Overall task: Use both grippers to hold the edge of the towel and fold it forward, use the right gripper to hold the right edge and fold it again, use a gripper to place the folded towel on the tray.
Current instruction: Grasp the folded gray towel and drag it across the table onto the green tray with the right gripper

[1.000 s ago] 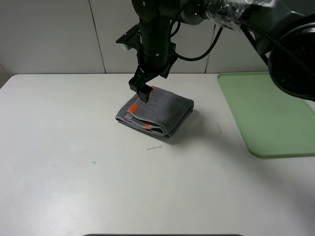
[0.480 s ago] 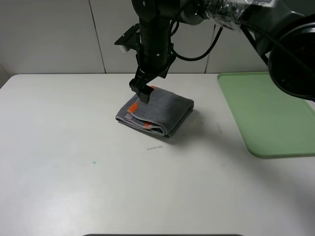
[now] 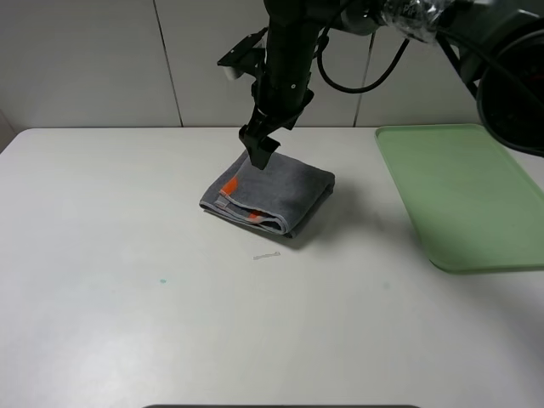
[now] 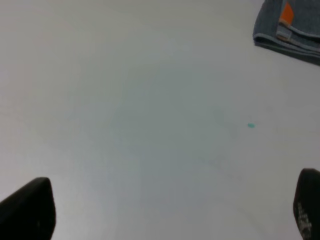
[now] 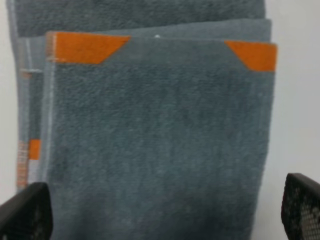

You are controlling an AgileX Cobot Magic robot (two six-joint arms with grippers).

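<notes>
Above the folded towel (image 3: 268,194) our right end effector (image 3: 258,150) hangs wide and empty; pinching only 1 layer could unfold it before the tray (image 3: 463,195).

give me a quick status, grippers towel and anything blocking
Right gripper open, hovering over folded towel, holding nothing. Left gripper open above bare table. Towel not yet on tray. Nothing in the way.

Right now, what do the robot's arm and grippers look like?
The right gripper is a narrow black pincer on a black jointed arm with looping black cables. Wrist views show black fingertips, finely textured on the right, smoother on the left gripper.
</notes>
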